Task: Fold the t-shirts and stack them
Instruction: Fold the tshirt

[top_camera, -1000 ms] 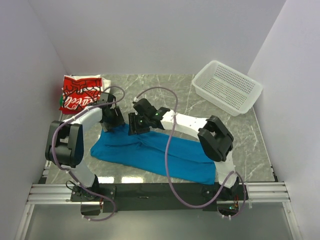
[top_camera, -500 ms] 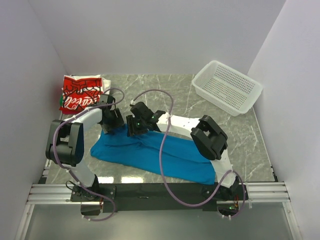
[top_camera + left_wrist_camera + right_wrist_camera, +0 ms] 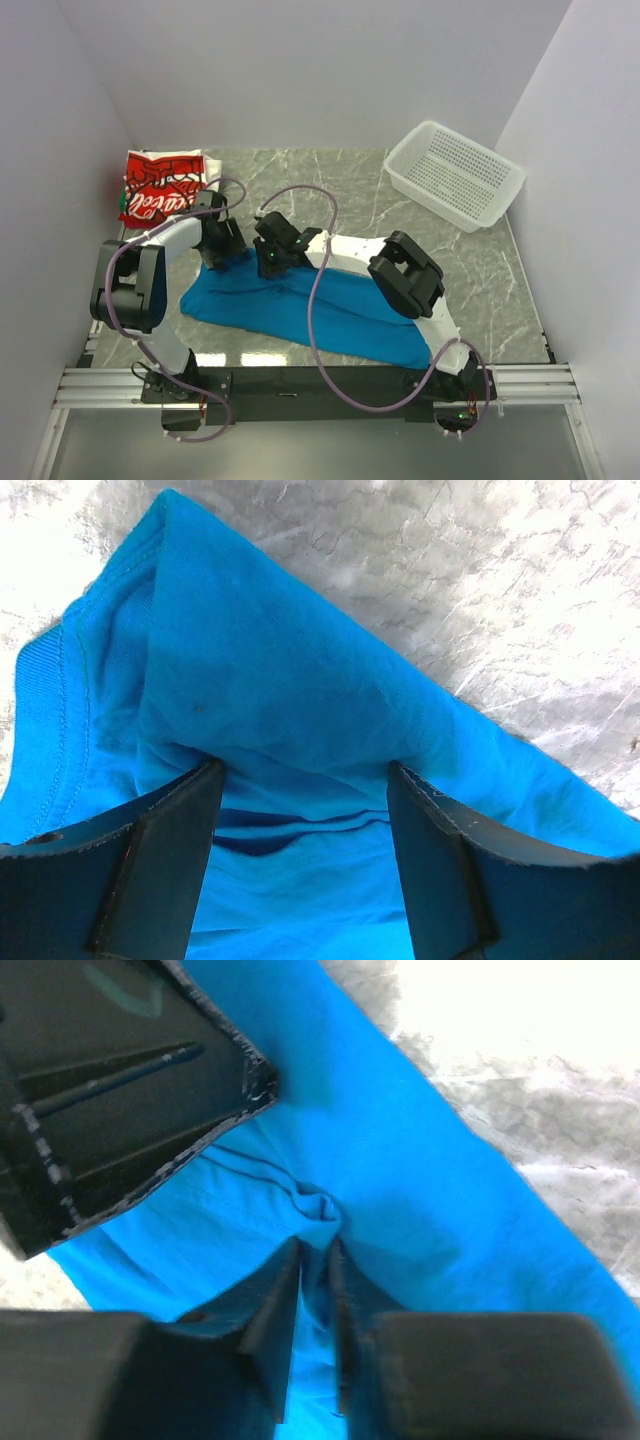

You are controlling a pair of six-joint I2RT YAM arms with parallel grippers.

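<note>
A: Starting nearest the arm bases, the right arm [image 3: 350,248] reaches left across the table [image 3: 370,200], its dark elbow lying over the near right part of the blue t-shirt [image 3: 300,320].

B: It covers a good stretch of the cloth. The shirt is a long, rumpled band running from near right up to the middle left, bright plain blue, with a ribbed collar edge showing in the left wrist view.

A: And the hands?

B: The left gripper [image 3: 300,770] has its fingers spread wide, with a raised ridge of blue cloth between them. The right gripper [image 3: 312,1245] has its fingers nearly together, pinching a small fold of the same shirt. The two sit just beside each other at the shirt's far edge.

A: Further back?

B: Far left, the folded red-and-white t-shirt [image 3: 160,185] lies in the corner by the wall. It has white script on red, too small to read surely. Far right, a white perforated basket [image 3: 455,175] sits well apart from both shirts
</note>
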